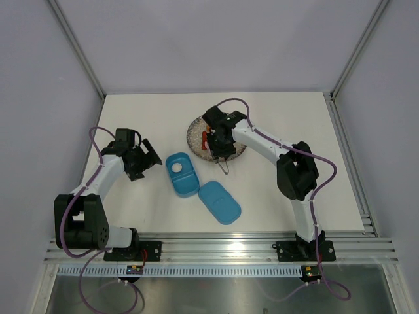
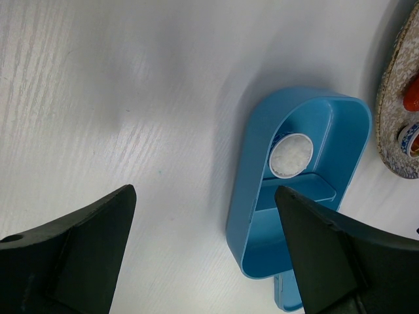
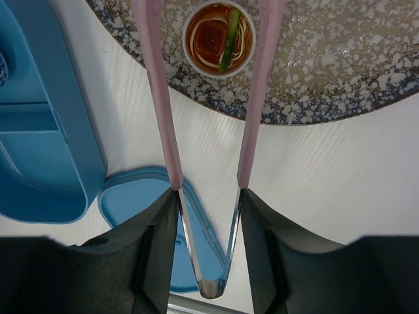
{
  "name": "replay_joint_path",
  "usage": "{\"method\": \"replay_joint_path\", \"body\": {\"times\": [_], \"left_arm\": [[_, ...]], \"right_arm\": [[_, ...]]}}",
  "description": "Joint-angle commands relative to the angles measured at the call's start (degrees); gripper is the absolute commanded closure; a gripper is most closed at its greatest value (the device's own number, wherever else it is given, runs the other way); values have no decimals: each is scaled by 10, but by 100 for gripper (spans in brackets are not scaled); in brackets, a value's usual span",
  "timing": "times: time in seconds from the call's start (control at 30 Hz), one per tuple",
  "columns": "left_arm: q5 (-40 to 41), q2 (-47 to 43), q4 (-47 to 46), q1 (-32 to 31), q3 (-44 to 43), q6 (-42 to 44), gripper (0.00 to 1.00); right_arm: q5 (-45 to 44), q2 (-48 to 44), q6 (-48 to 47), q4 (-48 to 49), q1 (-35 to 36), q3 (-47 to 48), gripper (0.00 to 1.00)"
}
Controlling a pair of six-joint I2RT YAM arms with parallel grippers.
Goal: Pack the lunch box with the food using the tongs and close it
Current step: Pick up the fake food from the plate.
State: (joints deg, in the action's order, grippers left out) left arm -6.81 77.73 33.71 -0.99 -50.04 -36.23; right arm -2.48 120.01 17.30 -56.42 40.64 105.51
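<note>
The blue lunch box [image 1: 183, 175] [image 2: 262, 216] [image 3: 39, 131] lies open, with a small bowl of white rice in one compartment. Its flat lid [image 1: 220, 203] [image 3: 131, 203] lies beside it. My right gripper [image 1: 221, 149] [image 3: 206, 196] is shut on the pink tongs [image 3: 158, 98], one jaw against each arm. The tongs' arms straddle a small white cup of orange food [image 3: 218, 38] on the speckled plate [image 1: 196, 129] [image 3: 327, 59]. A red piece [image 1: 205, 140] [image 2: 412, 95] also lies on the plate. My left gripper [image 1: 143, 160] [image 2: 206, 261] hangs open left of the box, holding nothing.
The plate [image 2: 396, 137] sits just beyond the box, toward the table's back. White table surface stretches left of the box and to the right of the plate. A metal rail [image 1: 222, 245] runs along the near edge.
</note>
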Motion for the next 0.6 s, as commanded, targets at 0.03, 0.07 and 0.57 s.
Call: {"method": "replay_joint_path", "body": {"times": [0.03,0.07,0.57], "left_arm": [[-3,-5,-15,4,-4,5,8],[-4,-5,-15,4,-5,5,8],[-7,0,-15,4,-10,5,8]], "right_arm": [[0,-25,-3,-1,-3,-12,52],[2,-21,-2,-1,-3,-14,52],[22,11,-9,8,-3,-29,50]]}}
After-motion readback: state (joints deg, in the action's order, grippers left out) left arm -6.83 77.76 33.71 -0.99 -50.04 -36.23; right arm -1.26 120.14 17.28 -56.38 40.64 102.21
